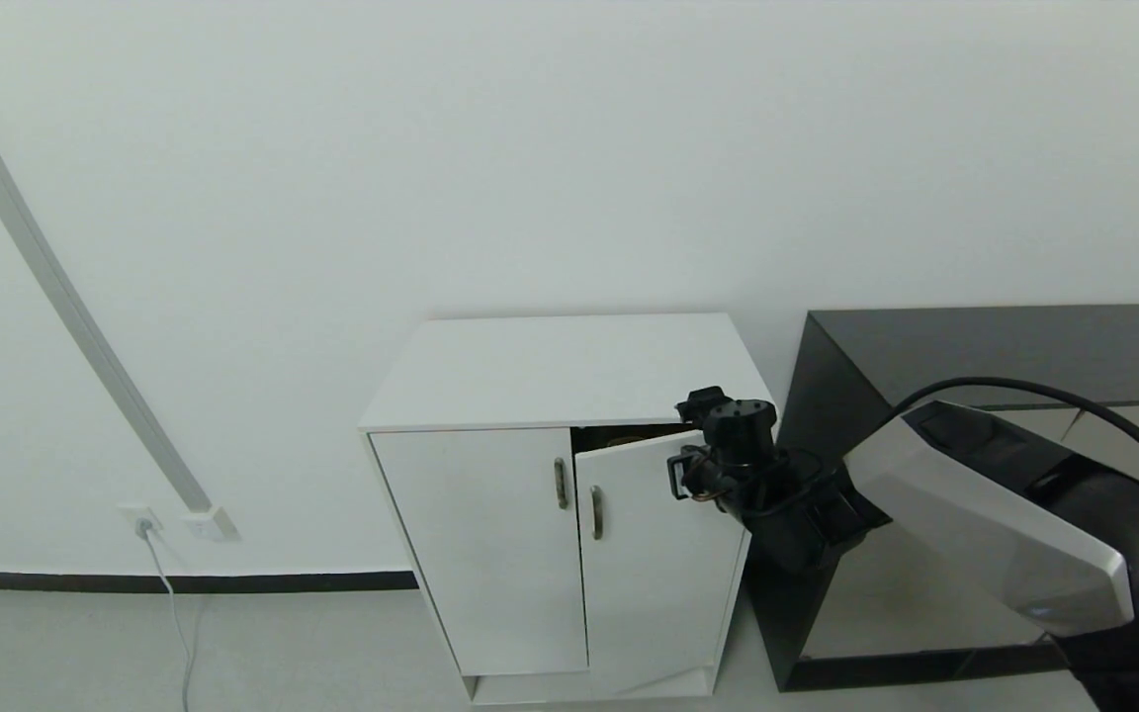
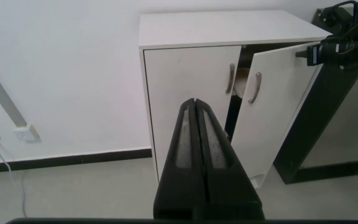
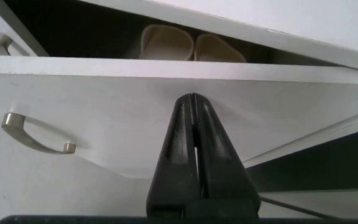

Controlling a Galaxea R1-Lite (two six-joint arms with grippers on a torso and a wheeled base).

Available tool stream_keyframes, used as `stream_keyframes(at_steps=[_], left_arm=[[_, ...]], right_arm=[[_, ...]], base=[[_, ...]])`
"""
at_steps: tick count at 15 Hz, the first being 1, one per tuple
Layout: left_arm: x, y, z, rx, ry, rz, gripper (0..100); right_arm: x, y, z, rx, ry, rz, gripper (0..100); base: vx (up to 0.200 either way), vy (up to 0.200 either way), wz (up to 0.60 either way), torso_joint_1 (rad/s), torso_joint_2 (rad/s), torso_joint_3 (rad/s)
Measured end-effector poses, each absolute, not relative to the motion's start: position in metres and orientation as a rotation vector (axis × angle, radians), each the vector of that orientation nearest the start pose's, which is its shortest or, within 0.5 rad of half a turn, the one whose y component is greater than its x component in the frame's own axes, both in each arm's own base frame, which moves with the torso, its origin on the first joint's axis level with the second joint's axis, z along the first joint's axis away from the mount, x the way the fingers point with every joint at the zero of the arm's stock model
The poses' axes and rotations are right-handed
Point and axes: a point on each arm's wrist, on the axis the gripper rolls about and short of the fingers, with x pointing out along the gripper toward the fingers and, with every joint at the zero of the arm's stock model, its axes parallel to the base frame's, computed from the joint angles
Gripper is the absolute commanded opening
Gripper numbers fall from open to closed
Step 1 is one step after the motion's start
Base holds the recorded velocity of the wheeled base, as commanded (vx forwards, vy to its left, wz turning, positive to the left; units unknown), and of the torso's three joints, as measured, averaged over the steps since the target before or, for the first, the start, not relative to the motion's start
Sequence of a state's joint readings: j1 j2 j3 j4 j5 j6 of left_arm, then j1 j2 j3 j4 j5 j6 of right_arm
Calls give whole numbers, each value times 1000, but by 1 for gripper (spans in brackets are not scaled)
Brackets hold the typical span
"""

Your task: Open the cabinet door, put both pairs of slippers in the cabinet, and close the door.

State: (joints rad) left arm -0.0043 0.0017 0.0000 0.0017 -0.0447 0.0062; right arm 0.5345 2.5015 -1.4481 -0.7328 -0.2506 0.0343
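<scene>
The white cabinet (image 1: pixel 560 371) stands against the wall with its left door (image 1: pixel 481 534) closed. Its right door (image 1: pixel 654 554) is ajar by a narrow gap at the top. My right gripper (image 1: pixel 688 473) is shut, with its tips (image 3: pixel 192 98) against the outer face of the right door near the upper edge. Through the gap, a pair of beige slippers (image 3: pixel 191 45) rests on a shelf inside. My left gripper (image 2: pixel 194 106) is shut on nothing and hangs in front of the cabinet (image 2: pixel 222 28), well short of the doors. The right door's handle (image 3: pixel 39 134) is beside my right gripper.
A dark glossy table (image 1: pixel 1005 346) stands right against the cabinet's right side, close to the right arm. On the left wall are a slanted cable duct (image 1: pixel 65 297) and a socket (image 1: pixel 139 519) with a cord hanging to the floor. Bare floor (image 1: pixel 184 643) lies left of the cabinet.
</scene>
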Motion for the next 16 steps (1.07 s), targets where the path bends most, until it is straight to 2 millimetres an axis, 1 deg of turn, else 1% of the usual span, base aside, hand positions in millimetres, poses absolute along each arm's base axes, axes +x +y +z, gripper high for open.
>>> stream_keyframes(at_steps=[2, 6, 8, 16], left_arm=[[-23, -1, 75, 6, 3, -50, 0], [-23, -1, 75, 6, 3, -49, 0], [-23, -1, 75, 6, 3, -49, 0], [-23, -1, 75, 6, 3, -49, 0]], right_arm=[[426, 247, 32, -84, 295, 278, 0], [422, 258, 29, -83, 287, 301, 0], [424, 262, 28, -83, 277, 304, 0], [434, 268, 19, -78, 260, 301, 0]], base=[[0, 0, 0, 0, 0, 0], [0, 0, 0, 0, 0, 0], [0, 0, 0, 0, 0, 0], [0, 0, 0, 0, 0, 0]])
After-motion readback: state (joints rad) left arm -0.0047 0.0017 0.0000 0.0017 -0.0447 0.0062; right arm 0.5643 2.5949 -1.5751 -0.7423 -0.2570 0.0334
